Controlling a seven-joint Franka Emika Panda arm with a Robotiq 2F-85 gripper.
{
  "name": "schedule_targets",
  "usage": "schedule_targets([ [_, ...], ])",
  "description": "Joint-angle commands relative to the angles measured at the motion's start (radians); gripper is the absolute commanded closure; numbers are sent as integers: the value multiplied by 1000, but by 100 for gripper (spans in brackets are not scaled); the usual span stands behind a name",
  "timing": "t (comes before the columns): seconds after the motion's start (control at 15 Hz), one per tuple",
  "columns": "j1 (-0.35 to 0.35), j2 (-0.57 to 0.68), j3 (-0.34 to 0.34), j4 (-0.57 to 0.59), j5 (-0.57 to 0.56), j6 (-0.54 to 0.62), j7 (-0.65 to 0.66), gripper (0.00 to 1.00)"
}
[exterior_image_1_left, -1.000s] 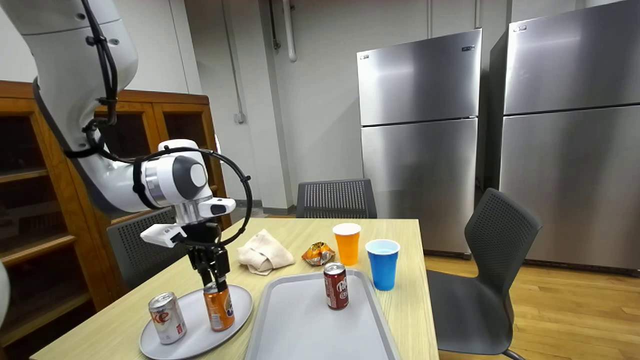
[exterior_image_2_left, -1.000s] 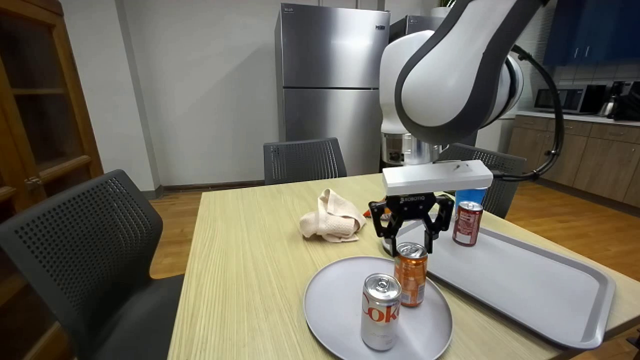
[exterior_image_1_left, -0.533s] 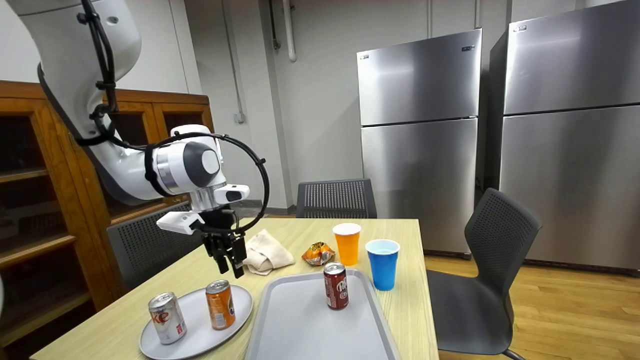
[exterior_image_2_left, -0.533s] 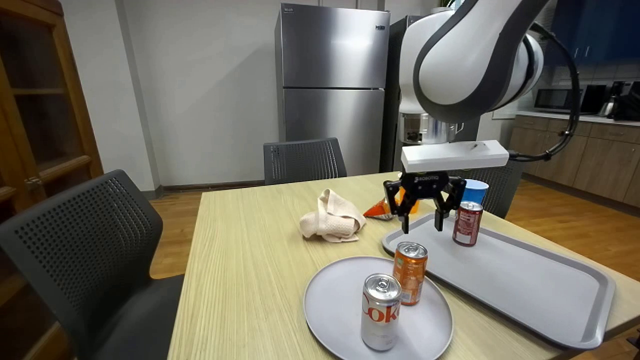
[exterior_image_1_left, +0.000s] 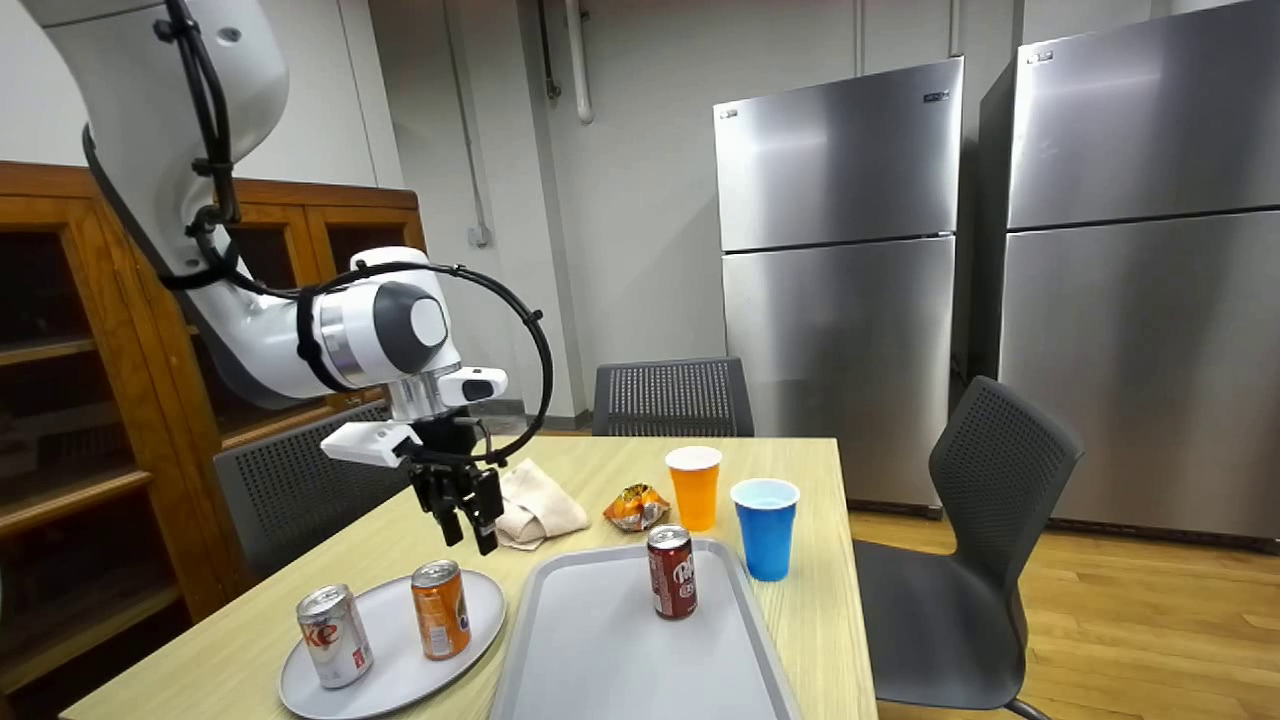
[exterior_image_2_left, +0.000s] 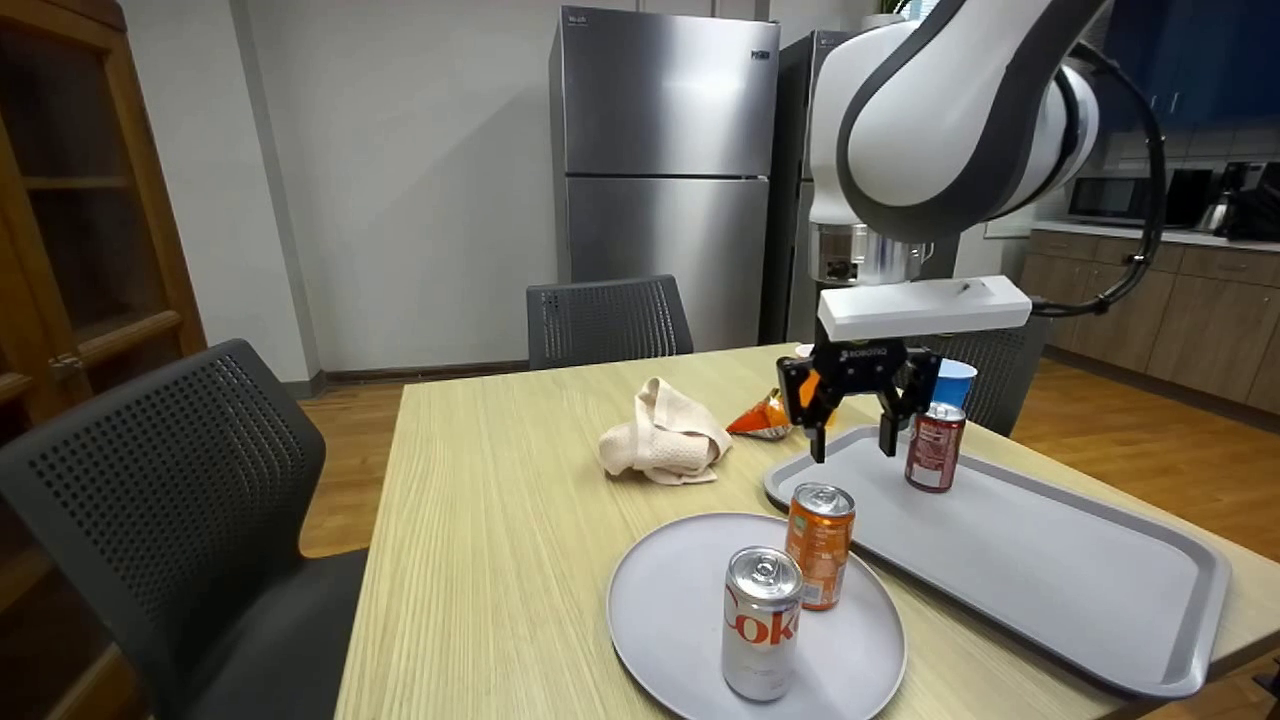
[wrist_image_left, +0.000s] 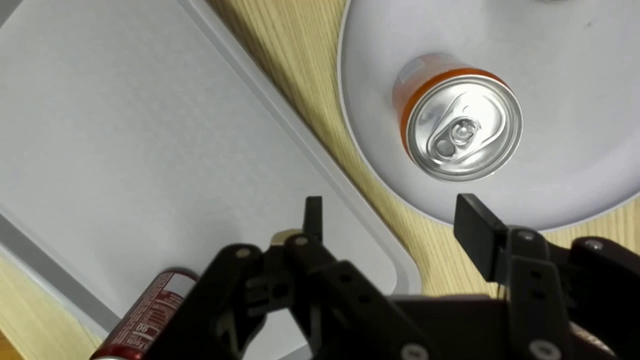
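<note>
Behind a pale wood-grain table (exterior_image_2_left: 480, 540) rises a tall stainless-steel refrigerator (exterior_image_1_left: 840, 330). A small orange metal can (exterior_image_2_left: 820, 560) stands upright on a round grey plate (exterior_image_2_left: 660, 600), toward the side facing a grey rectangular tray (exterior_image_2_left: 1040, 570); a silver can with red lettering (exterior_image_2_left: 762, 650) shares the plate, apart from it. Judging by how things lie, the orange can looks settled in its place, with nothing being carried. On the tray a dark red metal can (exterior_image_1_left: 672, 575) stands upright by itself, and whether any handling of it remains is hard to judge from these views. Past the plate lies a crumpled beige cloth (exterior_image_1_left: 535, 505). As for pose, the white and dark-grey robot arm (exterior_image_2_left: 920, 150) reaches in from high up and bends so that its black gripper (exterior_image_2_left: 853, 446) points roughly downward. It hangs above the table near the neighbouring edges of plate and tray, higher than the orange can and apart from it. Its jaws are spread with nothing between them; in the wrist view, the tray's corner, bare wood and the plate's edge show through the gap.
</note>
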Motion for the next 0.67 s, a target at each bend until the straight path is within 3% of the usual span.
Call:
schedule_targets([
  [0.0, -3, -41, 17, -26, -6, 13, -20, 1],
  [0.6, 5, -3, 51, -30, 30, 27, -26, 0],
])
